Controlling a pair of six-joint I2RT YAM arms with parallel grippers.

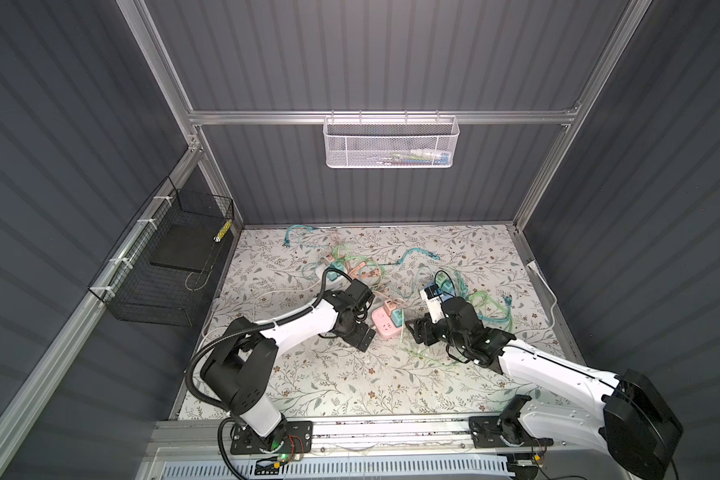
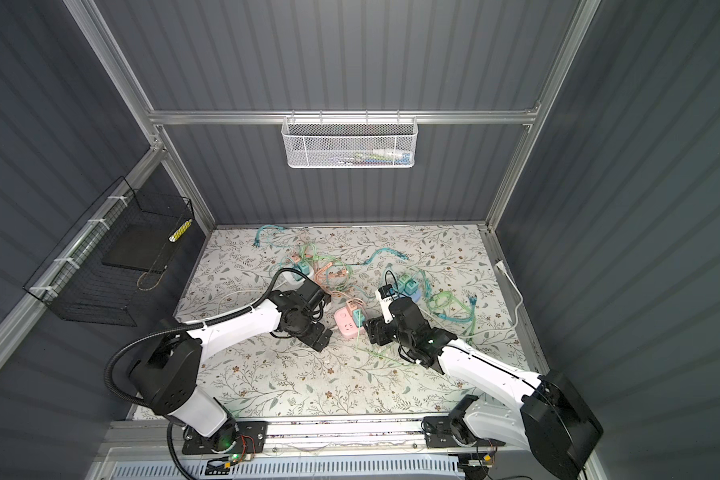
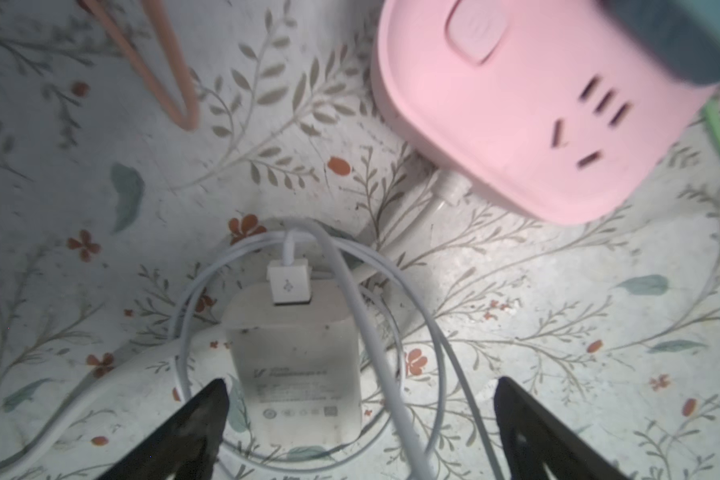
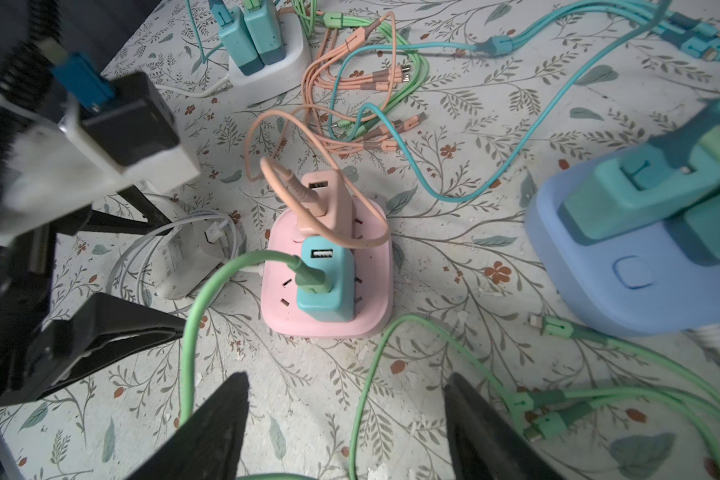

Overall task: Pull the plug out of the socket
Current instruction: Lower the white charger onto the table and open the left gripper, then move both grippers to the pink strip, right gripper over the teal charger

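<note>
Plug (image 4: 325, 286) at socket (image 4: 329, 328) edge, right claw (image 4: 346, 380) (gaping)

Pink socket (image 4: 373, 286) and teal plug (image 4: 328, 302) — smooth, matt plastic. The white charger (image 3: 296, 365) is plastic too, dull and grimy. The bench (image 4: 433, 353) wears a floral sheet, scuffed and speckled; at twelve o'clock hangs a white metal mesh basket (image 1: 389, 145).

Three sockets (image 4: 329, 324), two plugs (image 4: 325, 286) each, two baskets (image 1: 337, 145)
</note>
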